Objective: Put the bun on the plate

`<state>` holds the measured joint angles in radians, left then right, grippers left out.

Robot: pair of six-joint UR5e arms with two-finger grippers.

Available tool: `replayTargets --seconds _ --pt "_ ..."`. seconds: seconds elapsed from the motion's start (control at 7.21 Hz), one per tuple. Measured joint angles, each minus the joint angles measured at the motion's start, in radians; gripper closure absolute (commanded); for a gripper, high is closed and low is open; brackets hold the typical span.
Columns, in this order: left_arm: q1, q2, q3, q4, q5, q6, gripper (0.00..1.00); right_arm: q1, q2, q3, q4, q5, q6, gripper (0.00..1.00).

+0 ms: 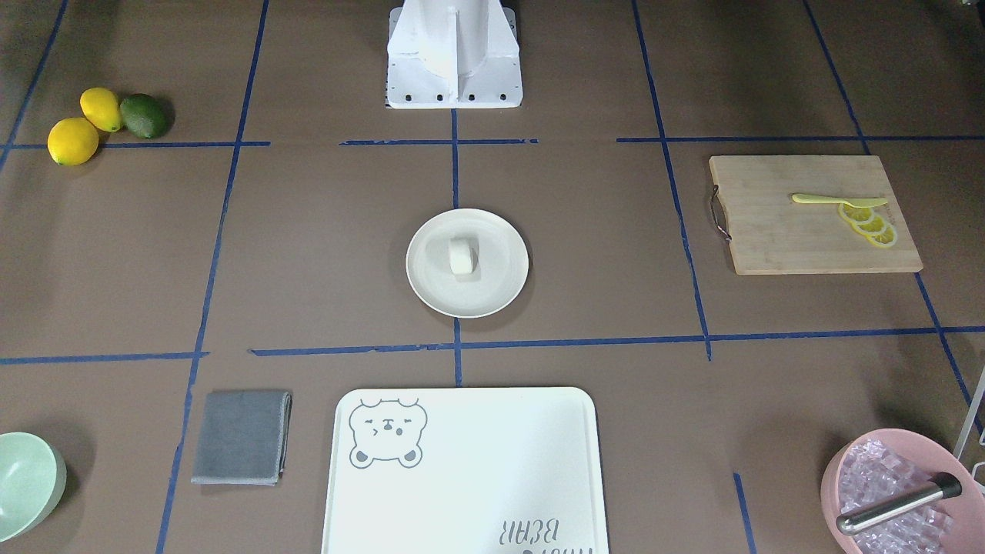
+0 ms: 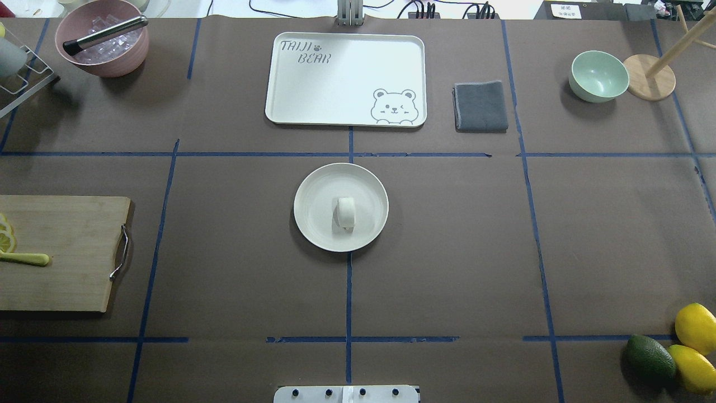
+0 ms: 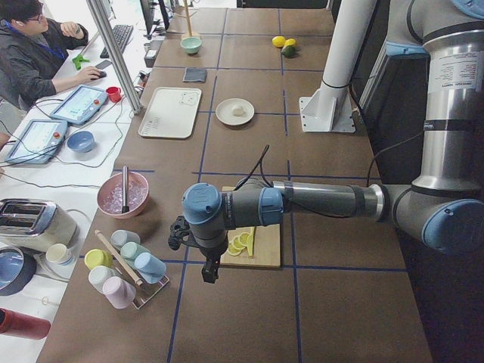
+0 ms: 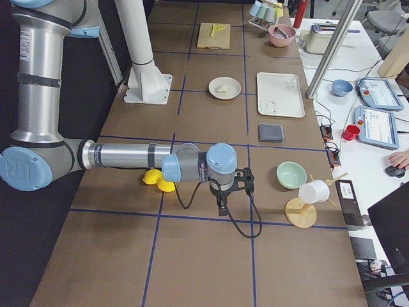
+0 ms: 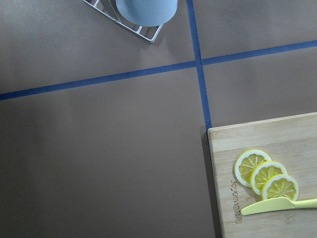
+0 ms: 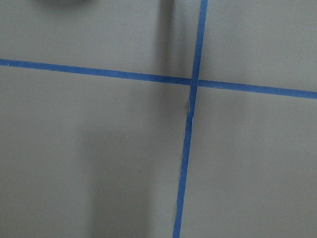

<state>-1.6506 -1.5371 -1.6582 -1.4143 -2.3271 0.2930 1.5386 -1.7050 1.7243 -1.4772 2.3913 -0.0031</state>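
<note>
The small white bun (image 2: 346,212) lies on the round cream plate (image 2: 313,207) at the table's middle, a little toward the robot's side of the plate's centre. It also shows in the front-facing view as bun (image 1: 462,255) on plate (image 1: 431,269). Neither arm is near it. My left gripper (image 3: 206,271) shows only in the exterior left view, hanging over the table beside the cutting board; I cannot tell whether it is open or shut. My right gripper (image 4: 221,208) shows only in the exterior right view, near the lemons, state likewise unclear.
A white bear-printed tray (image 2: 313,101), a grey cloth (image 2: 480,106) and a mint-green bowl (image 2: 597,75) lie along the far edge. A cutting board (image 2: 61,252) holds lemon slices and a yellow knife. A pink bowl (image 2: 106,59) holds ice. Lemons and a green fruit (image 2: 650,356) sit near right.
</note>
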Motion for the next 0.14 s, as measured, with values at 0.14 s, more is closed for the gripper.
replayTargets --seconds 0.14 --pt "0.000 0.000 0.000 0.000 0.000 0.000 0.00 0.000 0.000 0.000 0.000 0.000 0.000 0.00"
